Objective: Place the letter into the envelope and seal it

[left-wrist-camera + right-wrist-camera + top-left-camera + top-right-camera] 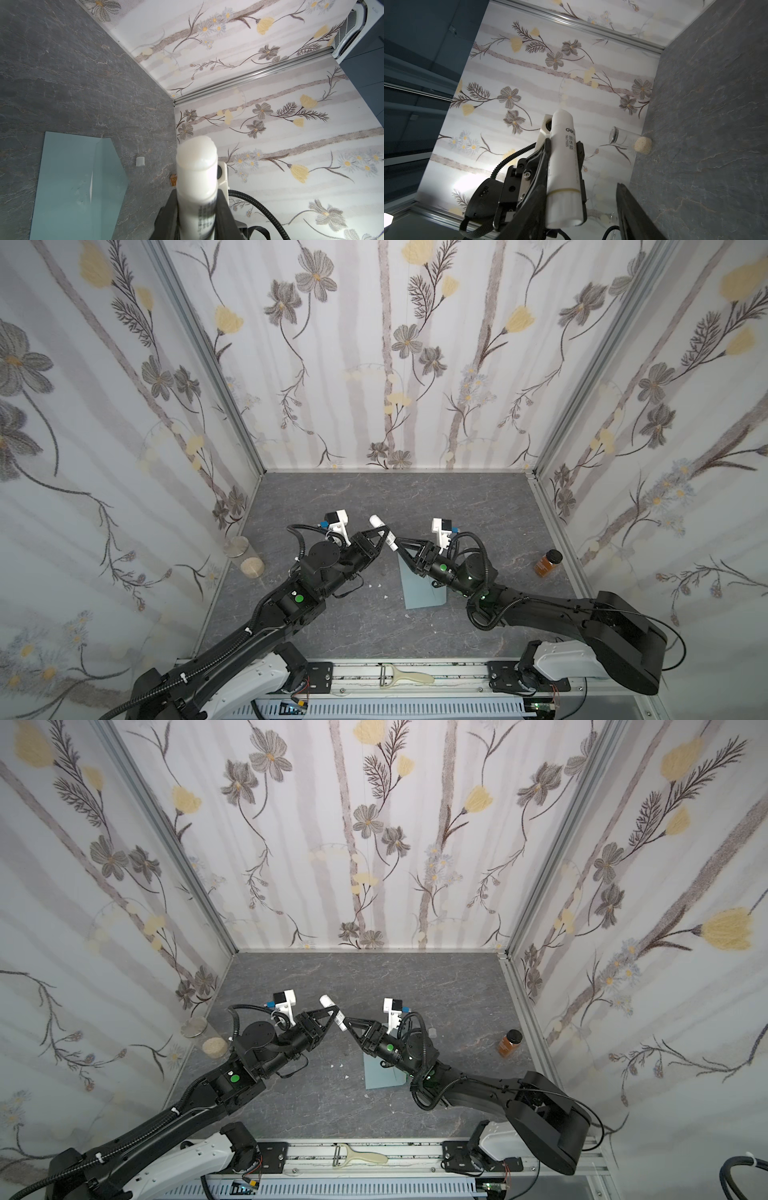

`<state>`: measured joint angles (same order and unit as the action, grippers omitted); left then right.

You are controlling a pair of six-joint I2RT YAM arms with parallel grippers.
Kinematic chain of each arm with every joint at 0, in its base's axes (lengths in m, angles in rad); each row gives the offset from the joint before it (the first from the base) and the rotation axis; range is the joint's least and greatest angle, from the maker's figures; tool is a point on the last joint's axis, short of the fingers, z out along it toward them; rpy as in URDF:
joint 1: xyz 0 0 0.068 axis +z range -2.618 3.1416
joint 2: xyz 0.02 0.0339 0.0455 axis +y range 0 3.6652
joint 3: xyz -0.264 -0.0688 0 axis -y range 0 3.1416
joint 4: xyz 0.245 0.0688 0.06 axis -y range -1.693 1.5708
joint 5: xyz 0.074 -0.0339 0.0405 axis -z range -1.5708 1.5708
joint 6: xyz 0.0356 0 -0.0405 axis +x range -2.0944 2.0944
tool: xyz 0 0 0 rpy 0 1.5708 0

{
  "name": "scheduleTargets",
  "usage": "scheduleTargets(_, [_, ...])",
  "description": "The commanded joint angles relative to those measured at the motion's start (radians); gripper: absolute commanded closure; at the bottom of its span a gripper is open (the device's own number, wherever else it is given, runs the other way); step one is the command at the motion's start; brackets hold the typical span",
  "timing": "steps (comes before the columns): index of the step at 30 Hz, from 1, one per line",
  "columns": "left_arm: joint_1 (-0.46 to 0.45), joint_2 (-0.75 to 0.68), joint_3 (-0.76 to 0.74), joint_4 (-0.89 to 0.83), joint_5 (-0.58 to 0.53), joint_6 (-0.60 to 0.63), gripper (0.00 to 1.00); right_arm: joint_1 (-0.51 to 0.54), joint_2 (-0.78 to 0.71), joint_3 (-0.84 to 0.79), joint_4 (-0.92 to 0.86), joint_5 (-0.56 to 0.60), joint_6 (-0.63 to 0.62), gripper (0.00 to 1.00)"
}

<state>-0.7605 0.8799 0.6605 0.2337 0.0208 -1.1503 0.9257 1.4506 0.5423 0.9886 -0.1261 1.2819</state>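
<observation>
One flat blue-grey envelope (68, 187), flap open; left fingers (225, 216) clamping white glue stick (196, 187), right fingers (629, 207) spread

I am watching both arms crowding the middle of the table (395, 497): the left gripper (384, 536) is holding a glue stick (377, 522) aloft near the far end of the envelope (419, 593), and the right gripper (400, 547) is standing with parted jaws around the stick's lower end, blocking any crossing there. The far half is lying open. A corked jar (243, 556) is hugging the left wall, an amber bottle (547, 563) the right, and a small cap (140, 161) is sitting near the envelope.
</observation>
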Motion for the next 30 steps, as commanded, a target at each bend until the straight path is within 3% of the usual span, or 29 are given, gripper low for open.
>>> scheduleTargets(1, [0.007, 0.005, 0.034, -0.029, -0.026, 0.036, 1.0, 0.025, -0.084, 0.047, -0.391, 0.188, -0.267, 0.45])
scheduleTargets(7, [0.025, 0.036, 0.04, -0.037, -0.002, 0.003, 1.0, 0.165, -0.189, 0.176, -0.688, 0.517, -0.635, 0.44])
scheduleTargets(14, [0.035, 0.072, 0.064, -0.04, 0.034, -0.006, 1.0, 0.281, -0.167, 0.258, -0.775, 0.736, -0.901, 0.44])
scheduleTargets(21, [0.039, 0.089, 0.078, -0.04, 0.051, -0.005, 1.0, 0.348, -0.082, 0.316, -0.779, 0.851, -1.089, 0.47])
scheduleTargets(30, [0.039, 0.1, 0.088, -0.04, 0.076, -0.011, 1.0, 0.366, 0.003, 0.358, -0.718, 0.898, -1.183, 0.58])
